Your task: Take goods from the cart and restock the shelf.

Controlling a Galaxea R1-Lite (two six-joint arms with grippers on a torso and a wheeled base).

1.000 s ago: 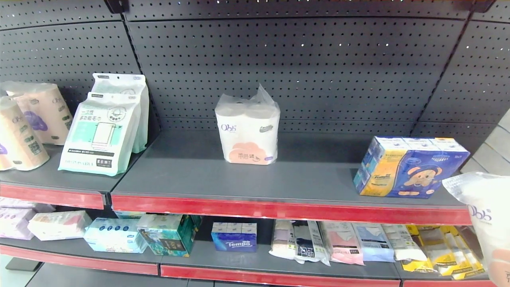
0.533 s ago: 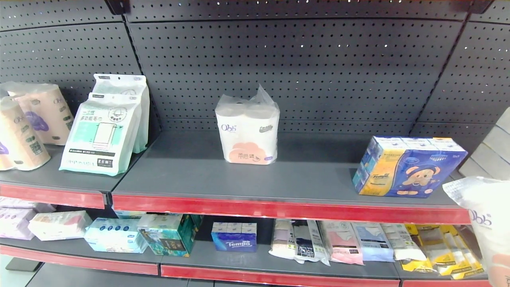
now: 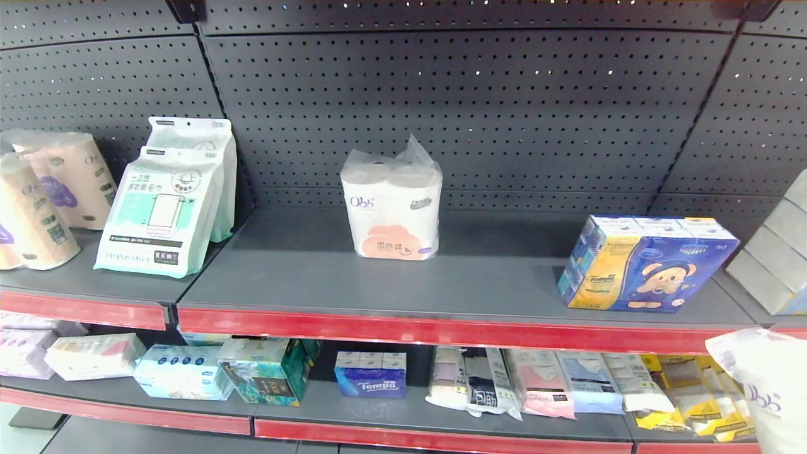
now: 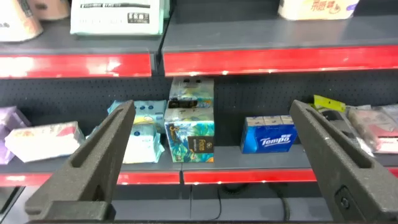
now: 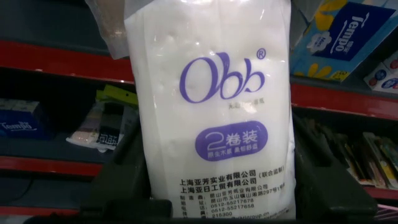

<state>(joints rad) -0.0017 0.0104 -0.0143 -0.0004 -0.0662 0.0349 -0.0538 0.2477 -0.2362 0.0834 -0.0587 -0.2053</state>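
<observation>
Load: white film-wrapped two-roll paper pack [image 5: 214,93] clamped in right gripper [image 5: 217,143], low, in front of and below red-edged grey metal shelf [image 3: 492,277] | left gripper [image 4: 211,109] spread wide, empty | risk: soft pack may snag the shelf's red edge when raised, or nudge blue-and-yellow tissue box [image 3: 643,265].

On the upper shelf [image 3: 302,271] a toilet-roll pack [image 3: 391,205] stands centre, a blue tissue multipack [image 3: 643,265] right, green-white pouches [image 3: 161,214] left. The white roll pack [image 3: 772,391] in the right gripper shows at the lower right corner.
</observation>
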